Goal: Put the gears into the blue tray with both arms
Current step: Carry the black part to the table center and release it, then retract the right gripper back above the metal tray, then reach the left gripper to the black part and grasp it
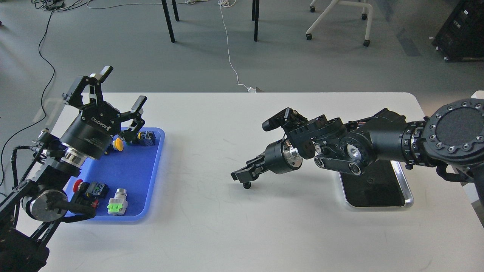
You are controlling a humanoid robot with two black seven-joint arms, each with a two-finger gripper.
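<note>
**Gear on tabletop, outside blue tray**

Right end effector (pixel 242 176) low over white tabletop (pixel 234 234), fingers apart, small black gear (pixel 247 185) on tabletop below tips. Left end effector (pixel 121 88) raised over blue tray (pixel 151 189), fingers apart, empty. Tray smooth plastic, rounded corners, holding coloured push-button switches (pixel 118 202). Steel tray (pixel 406 190) shiny-rimmed, dark inside; second gear not made out.

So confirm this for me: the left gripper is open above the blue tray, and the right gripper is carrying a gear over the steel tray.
Not quite. The head view shows the right gripper out over the bare white table, between the two trays and well clear of the steel tray, with the gear lying on the table beneath it, not held. The rest holds: the left gripper is open above the blue tray.
</note>
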